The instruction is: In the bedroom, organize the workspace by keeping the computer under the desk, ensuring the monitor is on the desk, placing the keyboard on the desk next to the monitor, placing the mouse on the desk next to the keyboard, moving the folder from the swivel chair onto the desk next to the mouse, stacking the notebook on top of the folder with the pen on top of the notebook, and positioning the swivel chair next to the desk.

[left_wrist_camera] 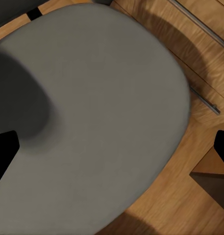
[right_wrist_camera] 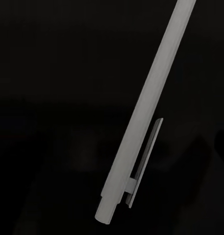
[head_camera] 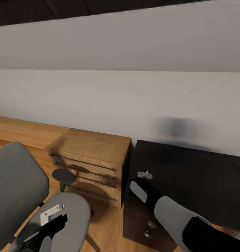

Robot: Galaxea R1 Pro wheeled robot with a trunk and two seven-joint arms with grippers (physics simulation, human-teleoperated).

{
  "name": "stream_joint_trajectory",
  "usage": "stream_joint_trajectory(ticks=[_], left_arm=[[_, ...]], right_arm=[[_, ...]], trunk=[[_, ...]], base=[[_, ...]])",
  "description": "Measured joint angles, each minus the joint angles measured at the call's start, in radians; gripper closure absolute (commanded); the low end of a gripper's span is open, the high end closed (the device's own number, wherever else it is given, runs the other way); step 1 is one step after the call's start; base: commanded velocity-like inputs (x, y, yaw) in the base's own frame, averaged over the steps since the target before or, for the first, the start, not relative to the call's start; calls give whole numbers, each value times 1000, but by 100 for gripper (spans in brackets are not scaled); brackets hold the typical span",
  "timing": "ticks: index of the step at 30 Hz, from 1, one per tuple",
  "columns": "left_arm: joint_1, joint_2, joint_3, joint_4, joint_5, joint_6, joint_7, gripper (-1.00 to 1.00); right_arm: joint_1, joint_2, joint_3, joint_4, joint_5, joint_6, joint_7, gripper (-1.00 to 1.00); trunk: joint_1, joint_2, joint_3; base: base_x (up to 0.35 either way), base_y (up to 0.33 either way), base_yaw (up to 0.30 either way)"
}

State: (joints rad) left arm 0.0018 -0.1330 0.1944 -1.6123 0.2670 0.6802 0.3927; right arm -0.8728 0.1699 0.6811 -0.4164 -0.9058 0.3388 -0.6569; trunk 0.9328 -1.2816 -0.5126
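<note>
At the left of the head view stands the grey-upholstered swivel chair [head_camera: 25, 196] with its black round armrest pad [head_camera: 63, 175]. The seat is bare: no blue folder lies on it. The left end effector [head_camera: 51, 218] hovers just above the front of the seat. In the left wrist view its two dark fingertips [left_wrist_camera: 5, 152] stand well apart at opposite edges of the picture, with nothing between them but the grey seat below.

Behind the chair, against the pale wall, stands the light wooden drawer chest [head_camera: 91, 157] with metal bar handles. It touches or nearly touches the end of the glossy black tabletop [head_camera: 190, 178], whose black drawer unit [head_camera: 141, 220] shows below.

The right end effector [head_camera: 145, 175] is over the near left end of the tabletop. In the right wrist view the thin white stick pen [right_wrist_camera: 148, 110], clip visible, crosses the picture diagonally over the black surface. Whether the jaws clamp it or it lies free on the tabletop cannot be told; the fingers are not distinguishable against the dark background.

Judged step: handling of the pen, which must end on top of the notebook. Neither the notebook nor the folder is identifiable here. The next move calls for a confirmed grip on the pen, then a turn of the head to locate the notebook before any carry.
</note>
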Motion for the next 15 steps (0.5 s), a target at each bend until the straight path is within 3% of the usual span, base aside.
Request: stream_joint_trajectory(ticks=[4, 5, 15], left_arm=[[0, 0, 0, 0, 0, 0, 0, -100], [0, 0, 0, 0, 0, 0, 0, -100], [0, 0, 0, 0, 0, 0, 0, -100]], right_arm=[[0, 0, 0, -1, 0, 0, 1, -100], [0, 0, 0, -1, 0, 0, 1, 100], [4, 0, -2, -9, -17, 1, 6, 100]], trunk=[[0, 0, 0], [0, 0, 0], [0, 0, 0]], base=[[0, 0, 0], [0, 0, 0], [0, 0, 0]])
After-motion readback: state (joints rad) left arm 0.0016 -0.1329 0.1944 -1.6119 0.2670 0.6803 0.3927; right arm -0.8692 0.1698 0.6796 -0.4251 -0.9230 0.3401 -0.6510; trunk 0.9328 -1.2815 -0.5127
